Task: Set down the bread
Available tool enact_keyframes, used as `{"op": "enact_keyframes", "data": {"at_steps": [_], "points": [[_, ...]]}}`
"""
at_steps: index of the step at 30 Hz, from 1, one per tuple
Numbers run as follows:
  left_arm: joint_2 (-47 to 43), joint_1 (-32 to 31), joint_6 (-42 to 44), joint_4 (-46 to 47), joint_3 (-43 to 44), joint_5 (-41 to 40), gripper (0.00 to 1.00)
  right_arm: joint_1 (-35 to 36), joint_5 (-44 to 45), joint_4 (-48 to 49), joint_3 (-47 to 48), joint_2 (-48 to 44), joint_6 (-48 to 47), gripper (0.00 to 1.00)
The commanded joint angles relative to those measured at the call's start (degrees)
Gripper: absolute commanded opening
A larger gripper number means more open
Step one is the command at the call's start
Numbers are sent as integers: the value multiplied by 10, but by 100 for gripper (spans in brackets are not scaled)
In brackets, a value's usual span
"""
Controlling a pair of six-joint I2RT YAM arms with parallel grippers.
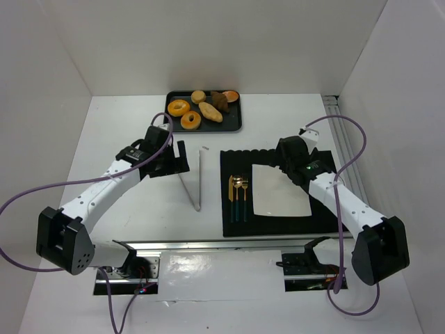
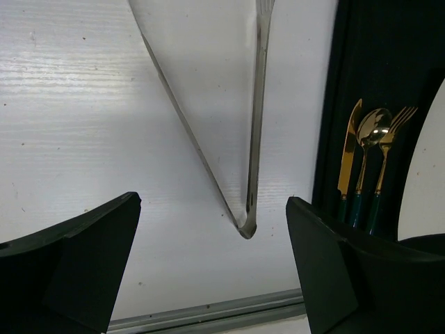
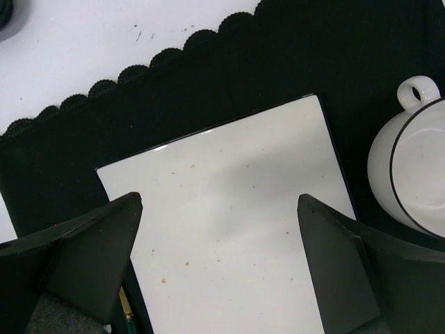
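Several breads, among them two ring doughnuts [image 1: 184, 114] and a long roll [image 1: 210, 112], lie on a dark tray [image 1: 238, 124] at the back middle. Metal tongs [image 1: 193, 182] lie on the table; in the left wrist view the tongs [image 2: 254, 125] lie spread, their hinge end between my fingers and below them. My left gripper [image 1: 181, 158] [image 2: 212, 257] is open and empty above the tongs. My right gripper [image 1: 273, 161] [image 3: 219, 257] is open and empty above the white square plate [image 1: 279, 191] [image 3: 229, 216].
The plate lies on a black placemat [image 1: 278, 224] [image 3: 208, 83] with gold cutlery [image 1: 238, 197] [image 2: 365, 160] at its left. A white cup [image 3: 414, 167] stands right of the plate. White walls enclose the table, and a metal rail [image 1: 208, 245] runs along the near edge.
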Motion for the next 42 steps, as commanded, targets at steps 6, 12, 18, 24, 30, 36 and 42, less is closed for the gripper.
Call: {"op": "enact_keyframes", "data": {"at_steps": [6, 12, 18, 24, 30, 36, 42], "points": [[-3, -14, -2, 20, 13, -1, 99, -9, 3, 14, -12, -32, 10, 100], [17, -91, -54, -2, 13, -106, 99, -9, -8, 9, -12, -43, 10, 100], [96, -173, -152, -21, 31, -157, 99, -9, -29, 15, -30, -70, 15, 100], [123, -198, -214, -33, 12, -197, 99, -15, -41, 15, -30, -88, 5, 100], [158, -185, -245, 8, -23, -185, 99, -15, -47, 15, -30, -93, 5, 100], [184, -159, -250, 56, -38, -165, 99, -15, -52, 15, -37, -98, 0, 100], [247, -133, -238, 68, -12, -173, 99, -15, -69, 20, -49, -103, 0, 100]]}}
